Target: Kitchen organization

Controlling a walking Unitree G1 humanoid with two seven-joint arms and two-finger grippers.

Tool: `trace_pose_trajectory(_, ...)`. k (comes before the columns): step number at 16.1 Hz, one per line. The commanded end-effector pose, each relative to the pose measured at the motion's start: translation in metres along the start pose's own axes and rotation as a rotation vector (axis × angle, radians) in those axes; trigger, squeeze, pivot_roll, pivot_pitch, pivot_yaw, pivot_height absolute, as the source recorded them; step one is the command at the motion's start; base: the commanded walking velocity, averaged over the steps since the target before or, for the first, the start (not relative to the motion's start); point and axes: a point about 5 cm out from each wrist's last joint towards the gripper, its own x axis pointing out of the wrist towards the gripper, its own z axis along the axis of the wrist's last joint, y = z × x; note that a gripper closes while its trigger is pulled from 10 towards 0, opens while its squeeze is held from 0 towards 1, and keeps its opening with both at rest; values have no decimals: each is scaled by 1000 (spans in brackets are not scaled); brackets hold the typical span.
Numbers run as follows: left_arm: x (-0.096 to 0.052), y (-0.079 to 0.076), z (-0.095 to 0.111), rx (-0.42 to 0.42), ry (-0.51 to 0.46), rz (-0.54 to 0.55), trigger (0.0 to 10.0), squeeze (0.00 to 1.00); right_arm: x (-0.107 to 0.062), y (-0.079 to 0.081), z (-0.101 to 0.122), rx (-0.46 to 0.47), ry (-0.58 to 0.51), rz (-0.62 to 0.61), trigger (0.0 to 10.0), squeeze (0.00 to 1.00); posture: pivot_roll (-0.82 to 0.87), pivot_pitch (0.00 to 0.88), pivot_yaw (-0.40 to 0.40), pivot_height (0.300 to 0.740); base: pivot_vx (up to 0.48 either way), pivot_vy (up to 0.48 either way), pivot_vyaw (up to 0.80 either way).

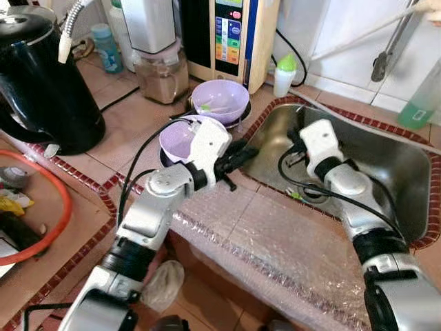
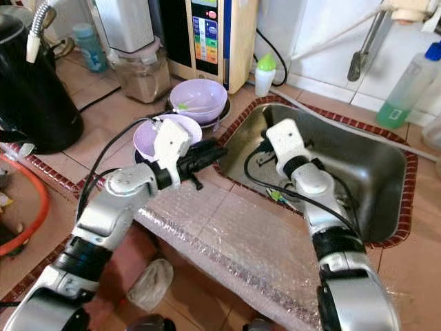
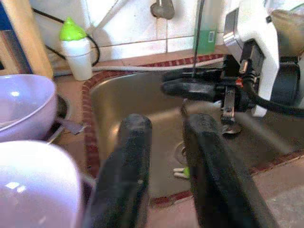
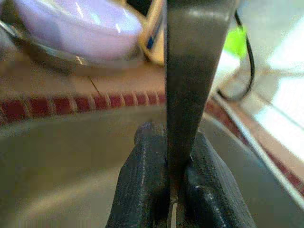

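Observation:
My right gripper [image 1: 293, 148] reaches into the steel sink [image 1: 393, 162] and is shut on a flat metal utensil handle [image 4: 190, 57], which stands up between its fingers. In the left wrist view this utensil [image 3: 229, 111] sticks up above the right gripper's black fingers [image 3: 190, 88]. At the sink's left rim my left gripper [image 1: 238, 156] is open and holds nothing, its fingers [image 3: 130, 156] pointing over the basin. A lilac bowl [image 1: 178, 140] sits just behind the left wrist. A second lilac bowl [image 1: 220, 101], with a green spoon in it, rests on a metal plate farther back.
Bubble wrap [image 1: 275, 241] covers the counter in front of the sink. A black kettle [image 1: 41, 83] and an orange-rimmed basin [image 1: 58, 200] stand at the left. Behind are a blender [image 1: 160, 69], a water machine [image 1: 231, 34] and a green-capped bottle [image 1: 284, 74]. Something small and green [image 1: 295, 195] lies by the drain.

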Motion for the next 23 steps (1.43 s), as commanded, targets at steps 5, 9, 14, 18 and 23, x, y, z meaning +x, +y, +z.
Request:
trace_pose_trajectory(5,-25,-22,-7,93,24,-88,10000,1000,-1,-19,-31,78,222,-145,2196,0,-13,49,46,740,0,0,0)
trace_pose_trajectory(9,-35,-26,-17,99,43,-51,10000,1000,-7,-15,-49,178,305,-189,10000,1000,-8,51,43,740,0,0,0)
trace_pose_trajectory(14,-33,-23,-16,108,28,27,10000,1000,-8,-13,-53,275,329,-224,10000,1000,-12,46,36,740,0,0,0)
trace_pose_trajectory(18,-31,-20,-11,109,7,56,10000,1000,-7,-16,-49,332,280,-257,10000,1000,-14,42,33,740,0,0,0)
trace_pose_trajectory(23,-46,5,12,47,-127,368,10000,1000,-27,-15,-52,338,187,-352,10000,1000,-31,32,27,740,0,0,0)
